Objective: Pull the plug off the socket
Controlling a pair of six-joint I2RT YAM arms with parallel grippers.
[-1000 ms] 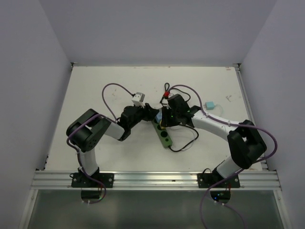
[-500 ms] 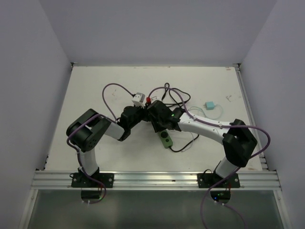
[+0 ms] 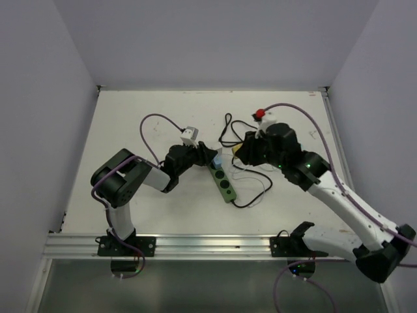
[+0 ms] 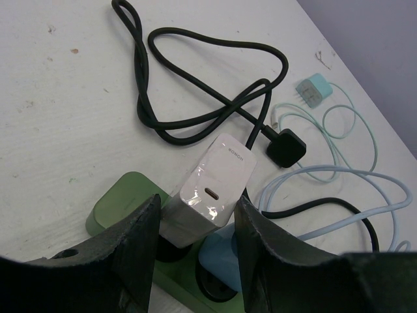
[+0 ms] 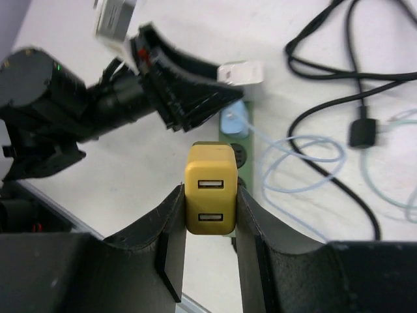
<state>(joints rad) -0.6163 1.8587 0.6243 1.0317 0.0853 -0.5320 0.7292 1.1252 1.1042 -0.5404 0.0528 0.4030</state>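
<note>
The socket (image 3: 225,185) is a long green strip with round black outlets, lying mid-table. My left gripper (image 3: 207,156) sits at its far end, shut on a white charger (image 4: 218,176) that is plugged into the strip (image 4: 120,202). A light blue plug (image 4: 221,254) sits in the outlet beside it. My right gripper (image 5: 210,188) is shut on a yellow two-port USB plug (image 5: 210,171). It holds that plug in the air above the strip (image 5: 248,173), clear of the outlets. In the top view the right gripper (image 3: 240,150) hangs just right of the strip's far end.
A looped black cable with a square black plug (image 4: 287,149) lies beyond the strip. A teal charger (image 3: 286,143) with a pale cable rests at the right. A light blue cable (image 4: 326,176) coils beside the strip, and the strip's thin black cord (image 3: 251,199) curls from the strip's front end to the right and back.
My right arm has lifted up and swung right, away from the strip, carrying the yellow plug out of its outlet. The left gripper has stayed on the white charger.
</note>
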